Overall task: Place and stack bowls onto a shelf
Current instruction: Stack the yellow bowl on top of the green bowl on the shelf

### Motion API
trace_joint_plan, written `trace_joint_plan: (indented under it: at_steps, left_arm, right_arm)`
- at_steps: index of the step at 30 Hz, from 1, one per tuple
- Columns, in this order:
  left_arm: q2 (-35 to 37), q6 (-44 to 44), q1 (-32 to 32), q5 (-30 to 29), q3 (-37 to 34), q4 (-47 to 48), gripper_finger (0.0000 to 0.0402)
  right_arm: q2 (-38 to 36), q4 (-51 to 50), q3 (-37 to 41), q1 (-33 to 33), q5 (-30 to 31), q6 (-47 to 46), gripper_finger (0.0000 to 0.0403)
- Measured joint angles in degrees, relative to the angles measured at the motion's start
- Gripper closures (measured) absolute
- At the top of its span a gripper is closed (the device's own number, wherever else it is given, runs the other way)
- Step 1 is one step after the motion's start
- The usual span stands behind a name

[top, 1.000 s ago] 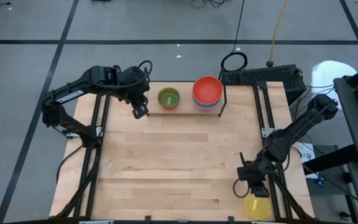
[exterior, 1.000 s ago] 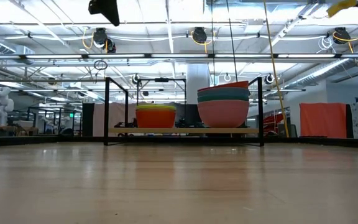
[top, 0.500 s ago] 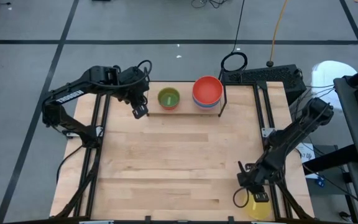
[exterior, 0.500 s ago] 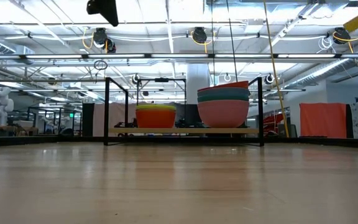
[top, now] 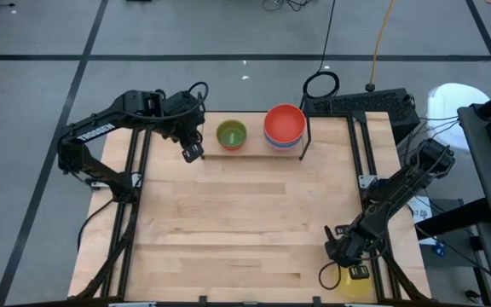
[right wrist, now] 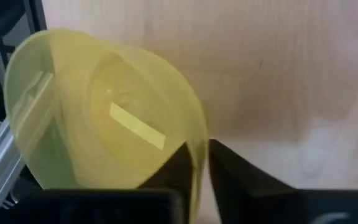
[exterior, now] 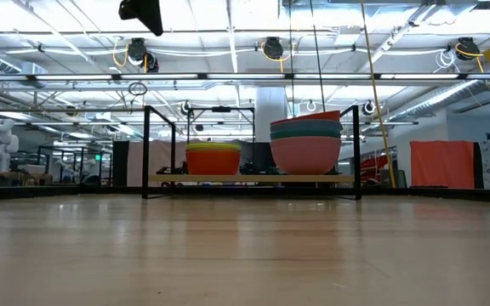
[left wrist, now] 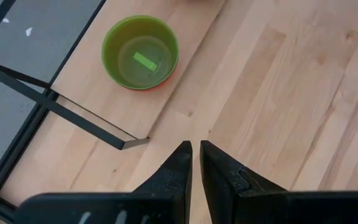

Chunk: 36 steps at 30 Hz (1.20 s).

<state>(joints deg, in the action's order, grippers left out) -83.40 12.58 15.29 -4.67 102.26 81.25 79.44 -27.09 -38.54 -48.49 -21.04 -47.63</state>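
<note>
The shelf (exterior: 253, 179) stands at the table's far edge. On it sit a green bowl (top: 232, 135) nested in an orange one (exterior: 213, 161), and a stack of bowls (exterior: 305, 143) with a red bowl (top: 285, 124) on top. My left gripper (top: 193, 153) hangs shut and holding nothing above the shelf's left end, with the green bowl off to the side in its own view (left wrist: 196, 149). My right gripper (top: 353, 269) is at the near right corner, shut on the yellow bowl (right wrist: 104, 124), and hides part of the yellow bowl (top: 348, 285) from above. My right gripper pinches the yellow bowl's rim (right wrist: 196, 134) between its two fingers, one finger (right wrist: 176, 165) inside the bowl and the other (right wrist: 229, 168) outside. The fingers come slanting down from above. The bowl's opening faces the wrist camera; whether its base rests on the table I cannot tell.
Bare wooden table top (top: 245, 222) lies between the shelf and the near edge. A black box (top: 361, 104) and a cable loop (top: 320, 83) sit beyond the far right corner. Metal rails (top: 373, 183) run along the table's sides.
My right gripper has sunk and gone toward the table's near edge, onto the yellow bowl, which it now partly covers in the high view. The left arm and the bowls on the shelf have kept still.
</note>
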Motion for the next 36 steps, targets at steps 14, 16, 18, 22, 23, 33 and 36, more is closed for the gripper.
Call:
trace_joint_plan:
  at_steps: [14,16,18,22,23,33,36]
  left_arm:
    - [0.0,-1.75,-0.02,-0.01,0.0,3.06,0.0364]
    - [0.0,-1.47,-0.02,-0.02,0.0,4.88,0.0364]
    - [0.16,-0.98,-0.02,-0.02,-0.04,6.86,0.0364]
    - [1.29,-0.61,-0.02,-0.2,-0.04,8.07,0.0364]
    - [1.7,-0.59,-0.02,-0.42,-0.04,8.09,0.0364]
    - [7.68,0.24,-0.02,-1.92,-0.04,8.17,0.0364]
    - [9.85,0.22,-0.02,-2.92,-0.04,8.16,0.0364]
  right_arm:
    - [-0.36,-5.23,-1.16,10.57,3.7,12.47,0.0402]
    - [-0.42,-9.94,-2.9,14.12,6.91,16.22,0.0402]
    - [-0.39,-14.85,-5.47,18.03,10.8,20.23,0.0402]
    - [-0.42,-25.68,-13.47,25.64,15.75,27.21,0.0402]
    - [-0.42,-28.39,-15.88,27.31,16.91,28.96,0.0402]
    - [-0.2,-38.42,-38.5,44.45,34.94,46.13,0.0403]
    - [0.35,-35.0,-43.09,50.7,35.91,49.4,0.0403]
